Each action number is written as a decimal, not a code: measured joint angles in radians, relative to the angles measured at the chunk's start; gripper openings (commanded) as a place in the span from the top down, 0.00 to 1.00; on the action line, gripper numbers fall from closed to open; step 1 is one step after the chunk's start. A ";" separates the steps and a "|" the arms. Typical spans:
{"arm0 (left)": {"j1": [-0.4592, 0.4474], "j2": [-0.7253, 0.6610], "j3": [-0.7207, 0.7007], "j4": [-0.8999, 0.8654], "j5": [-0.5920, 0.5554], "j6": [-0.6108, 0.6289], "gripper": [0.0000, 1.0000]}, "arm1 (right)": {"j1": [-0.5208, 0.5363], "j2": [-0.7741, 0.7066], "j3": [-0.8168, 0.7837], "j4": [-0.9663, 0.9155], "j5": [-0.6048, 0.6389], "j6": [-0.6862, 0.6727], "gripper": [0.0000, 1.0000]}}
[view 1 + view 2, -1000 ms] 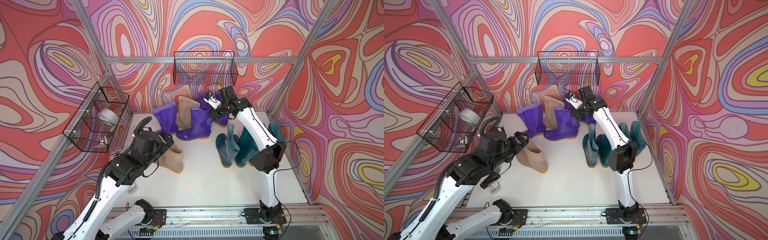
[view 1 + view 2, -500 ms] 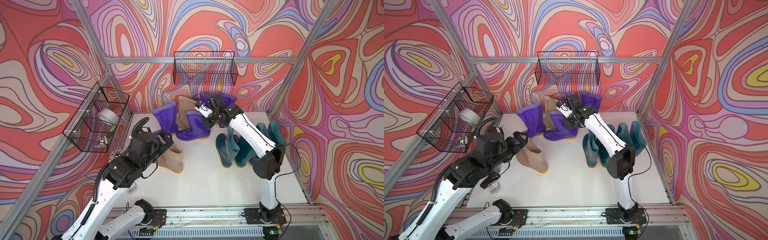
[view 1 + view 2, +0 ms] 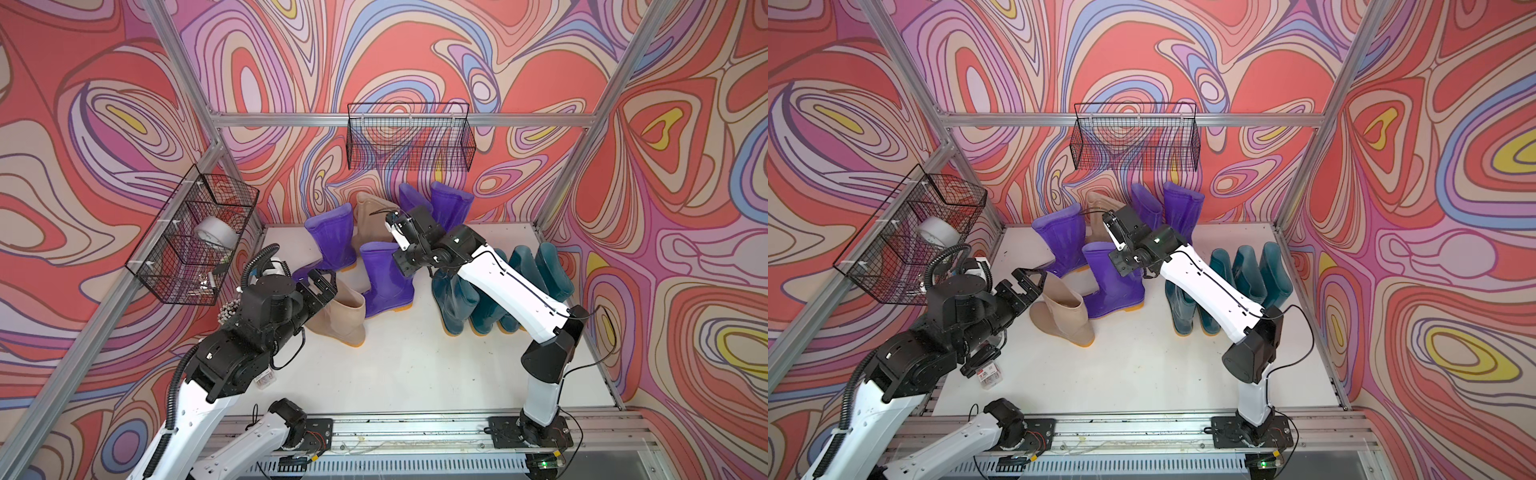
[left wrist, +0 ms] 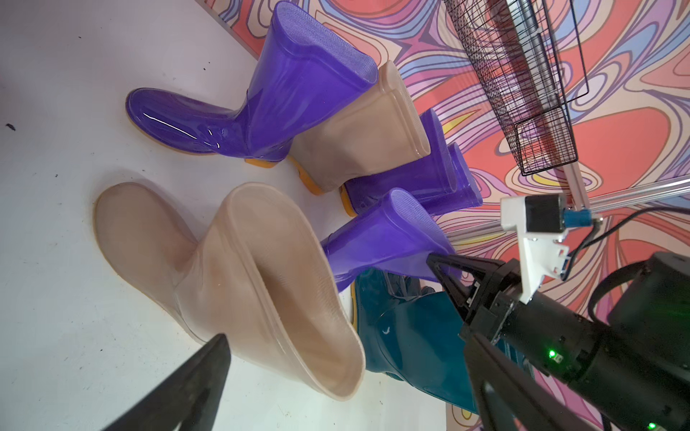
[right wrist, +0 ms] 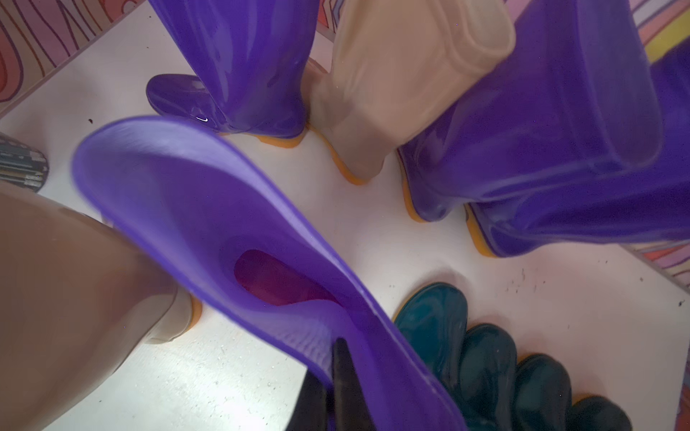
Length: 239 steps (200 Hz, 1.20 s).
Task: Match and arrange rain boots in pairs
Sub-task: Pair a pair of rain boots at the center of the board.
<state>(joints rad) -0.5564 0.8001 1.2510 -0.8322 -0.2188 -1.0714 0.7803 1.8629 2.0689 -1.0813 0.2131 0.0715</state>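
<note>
Pinches the right claw (image 5: 338, 358) shut on the cuff rim of the purple boot (image 3: 386, 282), standing mid-scene on the table (image 3: 415, 365), between the near beige boot (image 3: 343, 316) on the left and teal boots (image 3: 490, 299) on the right. Holds the left claw (image 3: 1027, 280) spread, empty, just beside the beige cuff. Looks light, glossy, likely slippery, with a soft shaft. Best taken at the rim, one finger inside.

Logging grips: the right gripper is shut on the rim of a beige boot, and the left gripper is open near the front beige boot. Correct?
Wrong colour: the right gripper is shut on the rim of a purple boot, as the right wrist view shows. The left gripper is open near the front beige boot.
</note>
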 measured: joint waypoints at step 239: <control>0.000 0.005 -0.032 0.023 -0.021 0.051 0.00 | 0.156 -0.355 -0.317 0.038 0.084 -0.083 0.02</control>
<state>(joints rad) -0.5560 0.8055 1.2190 -0.8089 -0.2398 -1.0203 0.9367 1.5078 1.7519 -1.0435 0.2970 -0.0116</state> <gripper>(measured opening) 0.998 0.983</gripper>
